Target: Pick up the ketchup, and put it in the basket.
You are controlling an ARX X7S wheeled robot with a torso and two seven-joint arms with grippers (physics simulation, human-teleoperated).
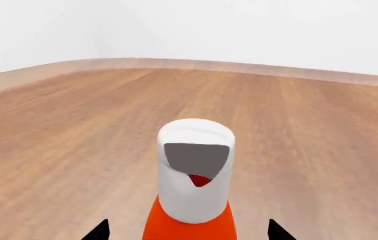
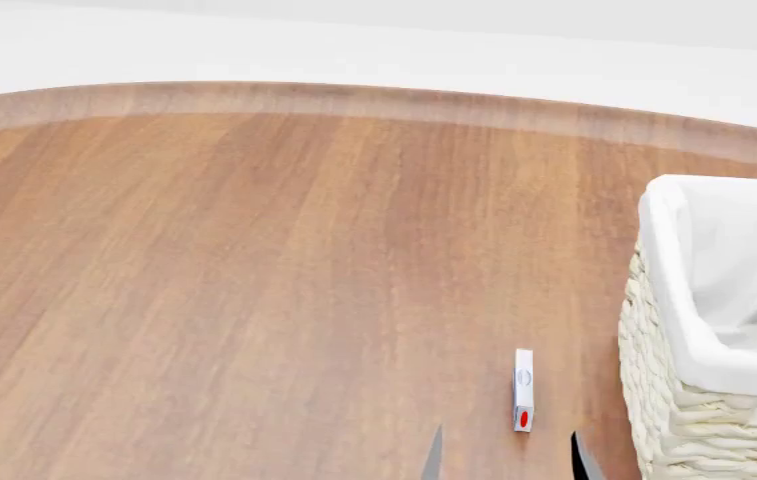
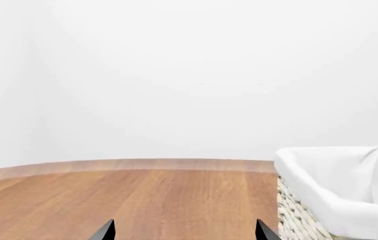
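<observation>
Ketchup [image 1: 195, 170] sits between the two dark fingertips of the left gripper [image 1: 189, 231], seen in the left wrist view. The jaws stand wide, one tip on each side of the bottle, with bare wood showing between each tip and the orange-red body, so they are not touching it there. The tall white cap points away from the camera and has a grey opening with a bit of red inside.

The right gripper [image 3: 183, 232] is also spread wide and holds nothing; only its two black tips show, with bare tabletop between them.

The head view shows a slim white shape with a red spot at its near end, on the wooden table [image 2: 218, 300], near the left wall of the basket [image 2: 678, 430] but apart from it. The basket is cream woven wicker with a white cloth liner folded over its rim. A plain white wall rises beyond the table's curved far edge.
</observation>
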